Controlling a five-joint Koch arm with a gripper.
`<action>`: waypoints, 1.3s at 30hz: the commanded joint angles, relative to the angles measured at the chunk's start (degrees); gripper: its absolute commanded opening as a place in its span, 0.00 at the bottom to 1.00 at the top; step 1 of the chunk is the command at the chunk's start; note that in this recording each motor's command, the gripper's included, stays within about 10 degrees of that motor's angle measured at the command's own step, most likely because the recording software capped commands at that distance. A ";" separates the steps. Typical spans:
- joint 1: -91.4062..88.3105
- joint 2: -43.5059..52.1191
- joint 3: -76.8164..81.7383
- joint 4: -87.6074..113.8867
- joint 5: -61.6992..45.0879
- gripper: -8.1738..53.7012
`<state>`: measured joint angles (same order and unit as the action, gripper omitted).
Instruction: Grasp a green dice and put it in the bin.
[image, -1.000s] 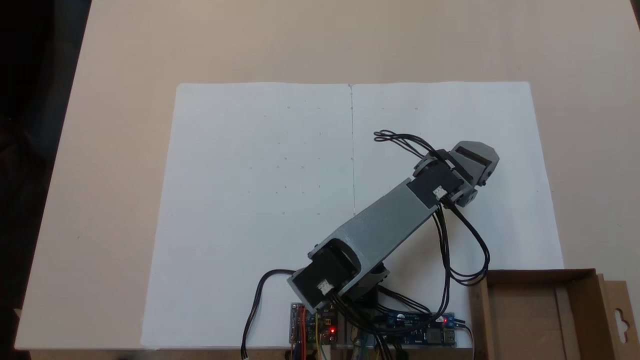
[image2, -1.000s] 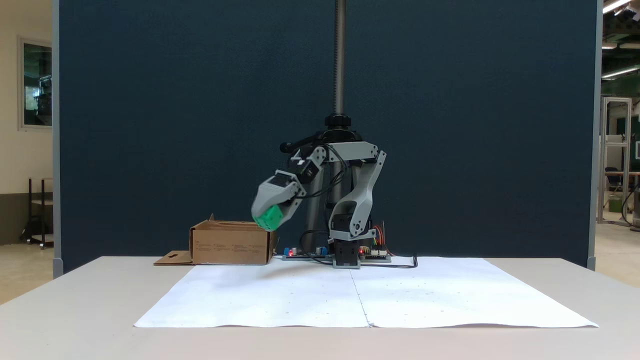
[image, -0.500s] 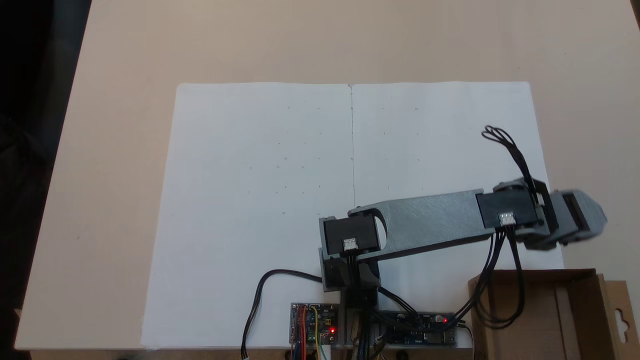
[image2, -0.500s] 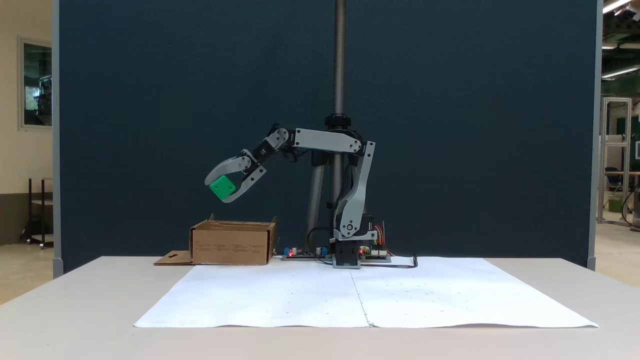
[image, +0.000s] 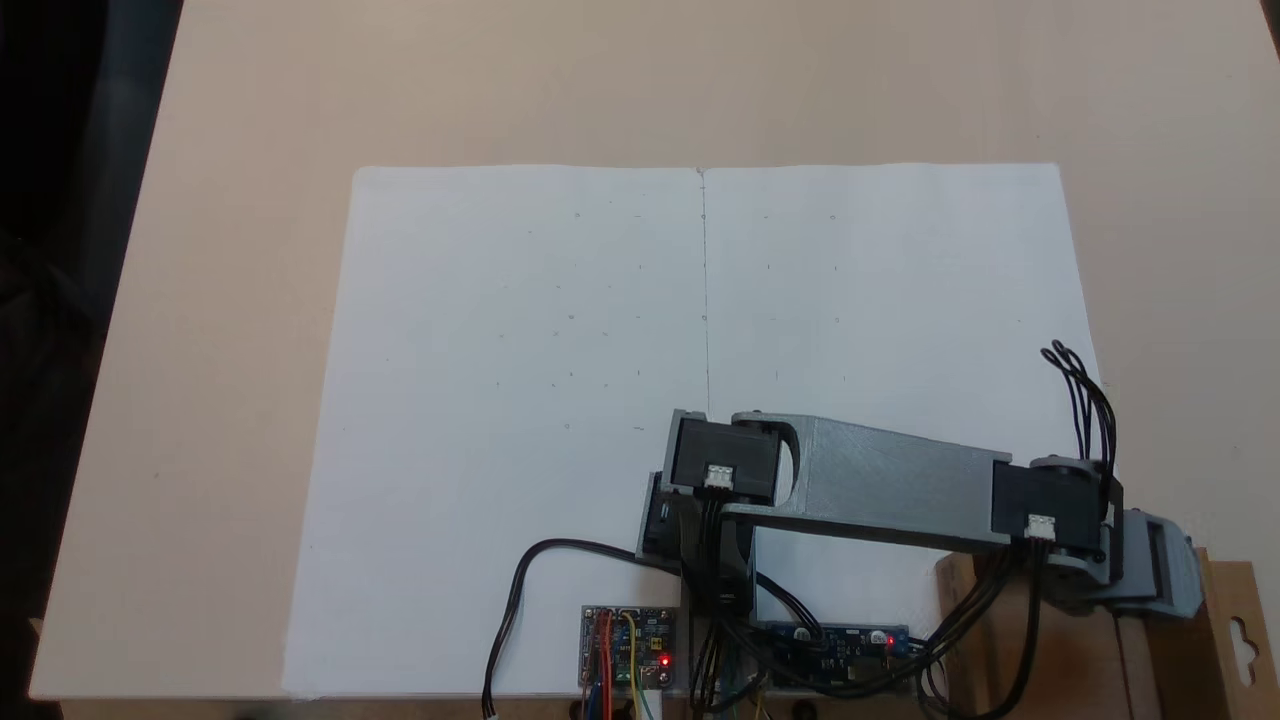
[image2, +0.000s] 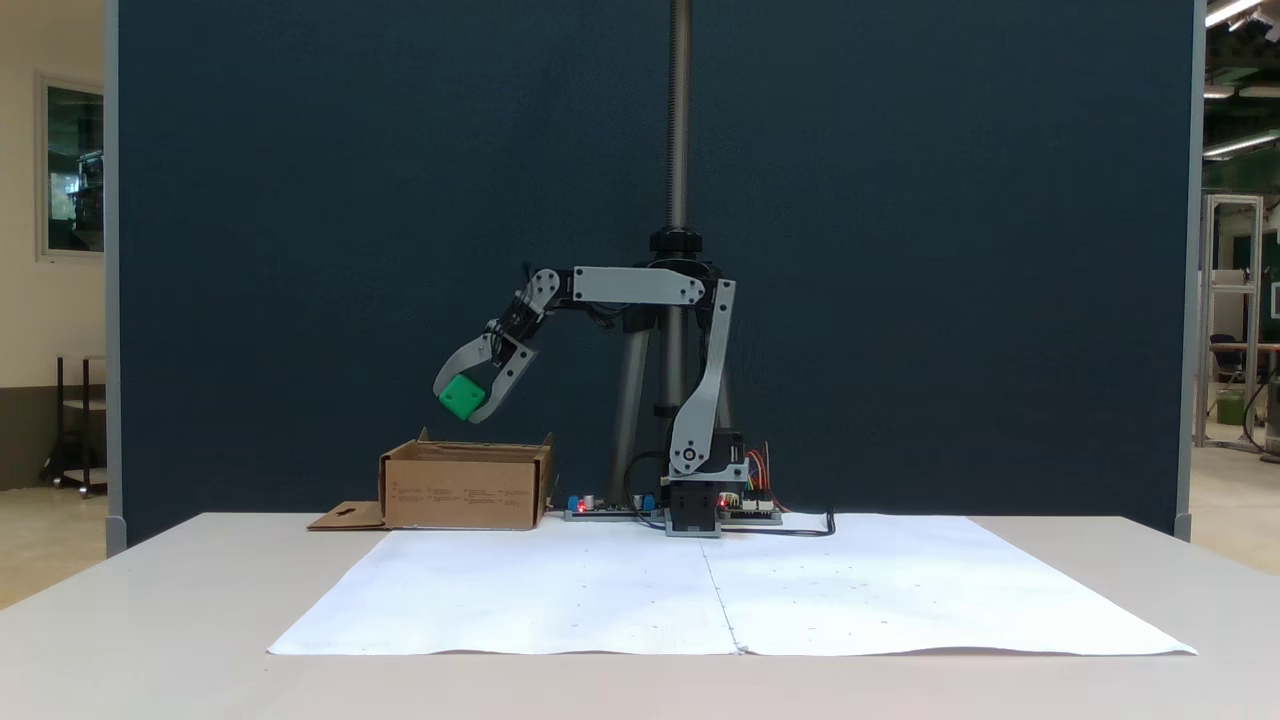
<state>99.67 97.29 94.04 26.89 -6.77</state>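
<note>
Green dice sits pinched between the two fingers of our claw, left of center in the front-on fixed view, hanging in the air just above the open cardboard box. From the top-down fixed view, our arm reaches to the lower right, wrist over the box there.
</note>
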 joint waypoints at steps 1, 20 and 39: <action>1.76 -1.05 -3.52 0.35 2.99 0.33; 3.34 -6.68 -2.11 -0.97 1.85 0.87; -31.46 10.81 -2.37 -9.05 13.01 0.83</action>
<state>71.46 105.12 93.96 24.43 2.02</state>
